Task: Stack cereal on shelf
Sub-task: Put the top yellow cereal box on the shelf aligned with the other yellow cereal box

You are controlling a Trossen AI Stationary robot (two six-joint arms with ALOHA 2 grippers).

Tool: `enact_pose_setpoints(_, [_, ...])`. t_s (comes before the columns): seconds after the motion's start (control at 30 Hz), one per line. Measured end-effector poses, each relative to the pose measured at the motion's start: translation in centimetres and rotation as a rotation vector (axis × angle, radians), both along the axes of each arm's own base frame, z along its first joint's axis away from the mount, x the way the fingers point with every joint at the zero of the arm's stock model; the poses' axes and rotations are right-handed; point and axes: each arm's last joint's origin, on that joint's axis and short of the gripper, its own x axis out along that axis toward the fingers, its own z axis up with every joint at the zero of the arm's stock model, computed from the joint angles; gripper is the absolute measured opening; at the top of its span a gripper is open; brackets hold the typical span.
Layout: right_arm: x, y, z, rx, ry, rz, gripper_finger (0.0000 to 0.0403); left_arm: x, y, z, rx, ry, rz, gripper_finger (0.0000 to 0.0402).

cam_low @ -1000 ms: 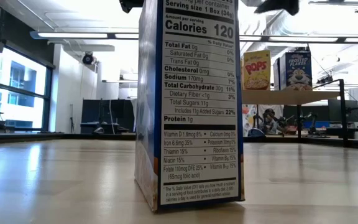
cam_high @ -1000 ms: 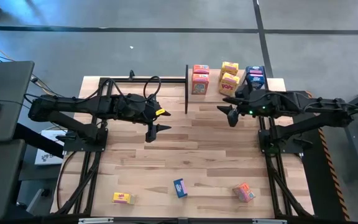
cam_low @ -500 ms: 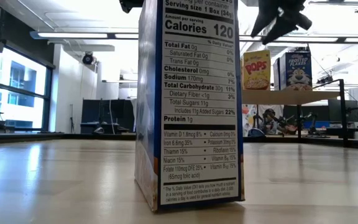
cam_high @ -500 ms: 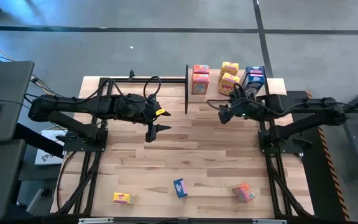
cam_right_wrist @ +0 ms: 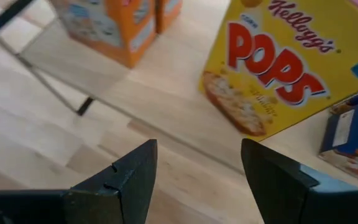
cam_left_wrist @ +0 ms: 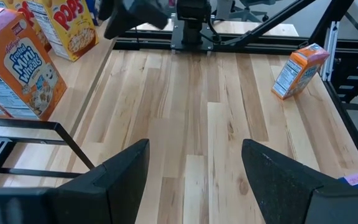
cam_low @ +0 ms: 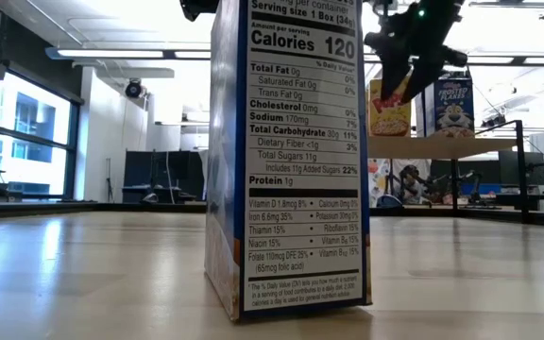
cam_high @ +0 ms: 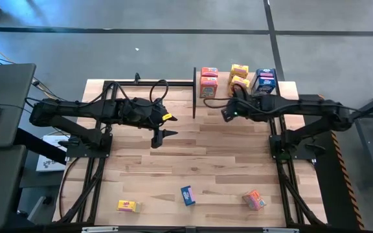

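Note:
The shelf (cam_high: 289, 88) stands at the table's far side and carries orange cereal boxes (cam_high: 208, 81), yellow ones (cam_high: 239, 76) and blue ones (cam_high: 265, 79), all upright on their bases. My right gripper (cam_high: 226, 114) hovers open by the shelf's near edge, tipped down toward the yellow box (cam_right_wrist: 278, 68), which stands a little beyond its fingers; it touches nothing. In the low view it (cam_low: 406, 71) hangs in front of that box. My left gripper (cam_high: 162, 136) waits open over the table's middle. Loose boxes rest near the table's near edge: yellow (cam_high: 127, 206), blue (cam_high: 187, 195), orange (cam_high: 254, 200).
The shelf's thin black upright (cam_high: 194, 92) stands at its left end, left of my right gripper. The blue box (cam_low: 291, 161) stands upright close before the low camera and hides much of the table. Bare planks (cam_left_wrist: 204, 99) lie between both grippers and the loose boxes.
My right gripper has moved toward the table's left edge and down, tipping its fingers downward and rolling a little, and now hangs by the yellow box on the shelf. It has stayed open. The boxes have not moved.

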Motion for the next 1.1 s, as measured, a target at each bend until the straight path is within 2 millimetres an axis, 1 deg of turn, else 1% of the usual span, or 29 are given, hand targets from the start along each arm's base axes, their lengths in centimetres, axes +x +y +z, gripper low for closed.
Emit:
enact_pose_setpoints(0.33, [0.3, -1.7, -0.8, -0.008, 0.062, -0.052, 0.0226, 0.0, 0.0, 0.0, 0.0, 0.003, 0.0, 0.0246])
enact_pose_setpoints(0.7, [-0.1, -3.2, -0.8, -0.017, 0.07, -0.097, 0.0226, 0.0, 0.0, 0.0, 0.0, 0.005, 0.0, 0.0246])
enact_pose_setpoints(1.1, [0.0, -3.6, -0.7, -0.035, 0.049, -0.111, 0.0226, 0.0, 0.0, 0.0, 0.0, 0.006, 0.0, 0.0246])
